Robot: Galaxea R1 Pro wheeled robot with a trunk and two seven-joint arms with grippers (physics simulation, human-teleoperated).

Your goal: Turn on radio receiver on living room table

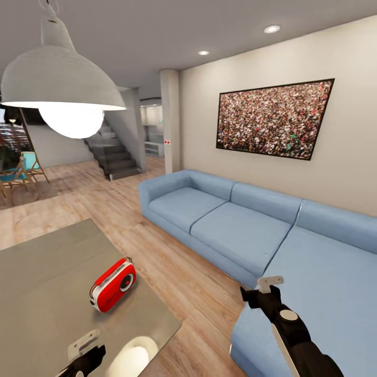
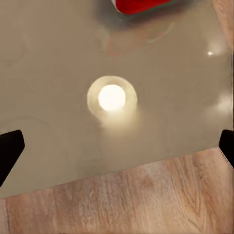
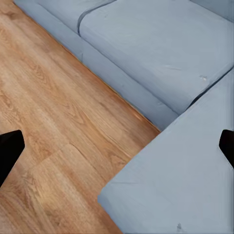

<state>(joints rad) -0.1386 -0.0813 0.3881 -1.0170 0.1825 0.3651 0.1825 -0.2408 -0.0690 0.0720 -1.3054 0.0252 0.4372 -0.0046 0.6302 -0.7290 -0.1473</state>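
Note:
The red radio receiver (image 1: 112, 285) stands upright on the glossy grey table (image 1: 47, 272), near its right edge, with the round dial facing toward me and to the right. My left gripper (image 1: 84, 352) hovers over the table's near corner, a short way in front of the radio. In the left wrist view the left gripper (image 2: 117, 148) is open with nothing between its fingers, above the table (image 2: 48, 73), and the radio's red body (image 2: 141, 5) shows at the frame's edge. My right gripper (image 1: 262, 289) hangs open over the sofa's front edge, well to the right of the radio; the right wrist view shows it (image 3: 117, 148) empty.
A blue sectional sofa (image 1: 235, 225) runs along the right wall, and a strip of wood floor (image 1: 173, 272) separates it from the table. A white pendant lamp (image 1: 63, 89) hangs at upper left, and its reflection (image 2: 112, 97) shines on the tabletop. Stairs (image 1: 112, 152) and dining chairs (image 1: 23, 173) stand far back.

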